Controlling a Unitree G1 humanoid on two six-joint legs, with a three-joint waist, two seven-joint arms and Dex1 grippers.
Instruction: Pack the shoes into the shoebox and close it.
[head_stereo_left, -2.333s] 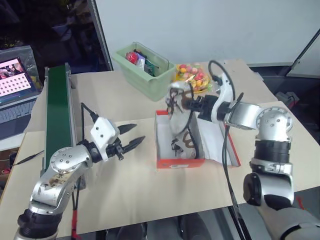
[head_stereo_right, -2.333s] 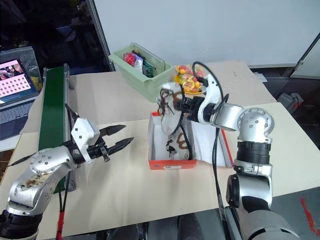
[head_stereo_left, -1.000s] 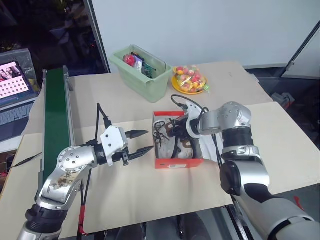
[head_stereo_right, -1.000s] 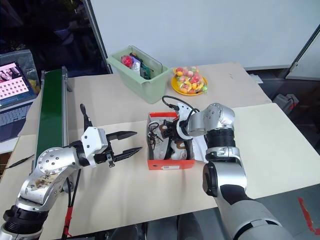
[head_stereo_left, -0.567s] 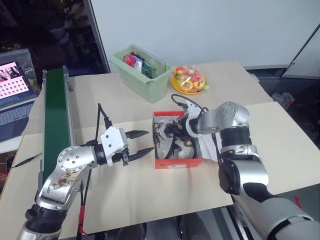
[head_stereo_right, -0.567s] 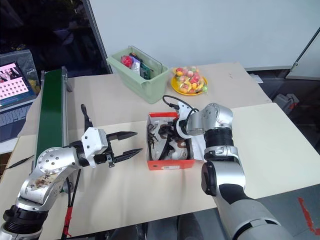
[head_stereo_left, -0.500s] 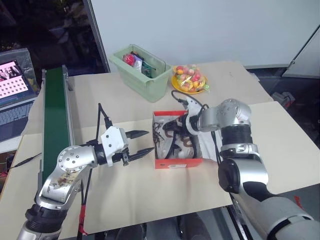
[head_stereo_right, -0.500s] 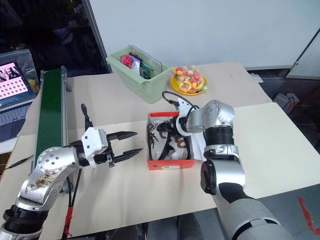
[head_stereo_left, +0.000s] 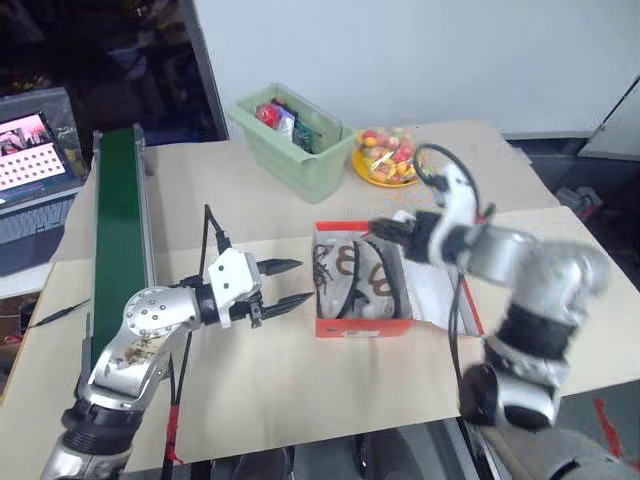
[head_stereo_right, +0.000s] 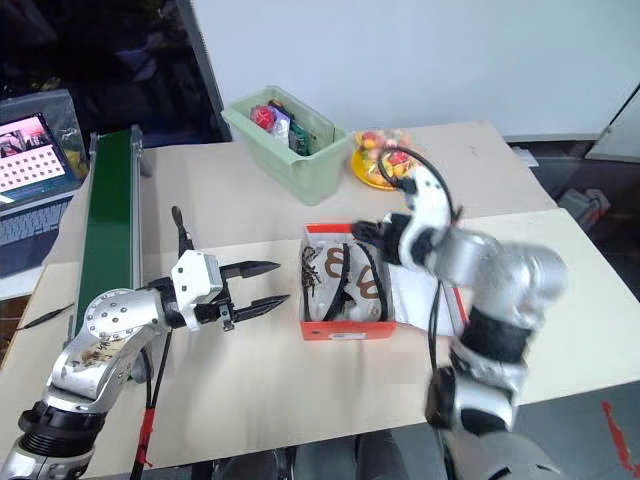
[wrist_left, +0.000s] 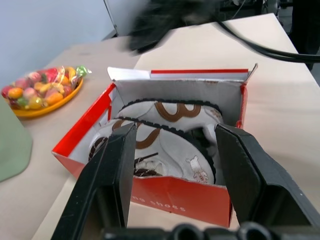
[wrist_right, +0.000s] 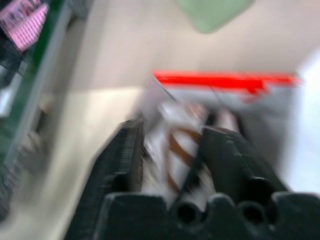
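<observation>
Red-orange cardboard, that's the shoebox (head_stereo_left: 362, 326), being kept mid-table on the beige tabletop (head_stereo_left: 300, 390), lid flap (head_stereo_left: 440, 292) being left folded open on the side nearer the right arm; both cream-white shoes (head_stereo_left: 358, 278) are being held inside it side by side, brown laces spilling at one end. Left gripper (head_stereo_left: 288, 283) is being held just beside the box on its left, fingers spread and empty, pointed at the box wall. Right gripper (head_stereo_left: 380, 229) is being held above the far end of the box, blurred; its fingers look parted in the wrist view with nothing pinched. Pale green bin (head_stereo_left: 290, 145) and a yellow plate of sweets (head_stereo_left: 385, 160) are being left further back; green conveyor (head_stereo_left: 120, 235) is being kept along the left.
</observation>
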